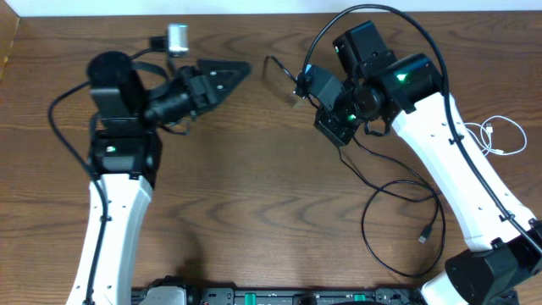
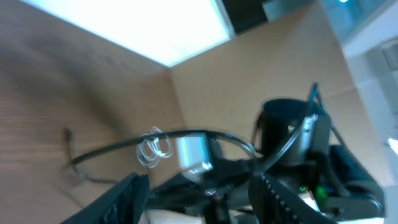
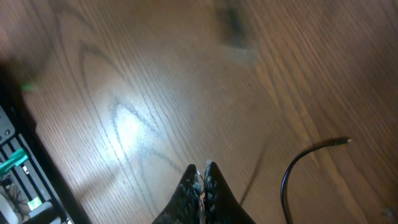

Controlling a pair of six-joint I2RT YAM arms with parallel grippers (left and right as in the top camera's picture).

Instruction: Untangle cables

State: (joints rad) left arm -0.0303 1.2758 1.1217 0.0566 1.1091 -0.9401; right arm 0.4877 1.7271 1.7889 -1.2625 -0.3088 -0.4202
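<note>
My right gripper is shut, with a thin black cable pinched between its tips. In the overhead view the cable curves from it toward the table's far edge. The left wrist view shows that cable arcing in the air with a small white wire coil on the table behind it. A second black cable loops on the table under the right arm, and its plug end shows in the overhead view. A white cable lies at the right edge. My left gripper is open and empty, pointing at the right gripper.
The table is dark wood. Thick black arm cables arch over the right arm and beside the left arm. A black rack runs along the front edge.
</note>
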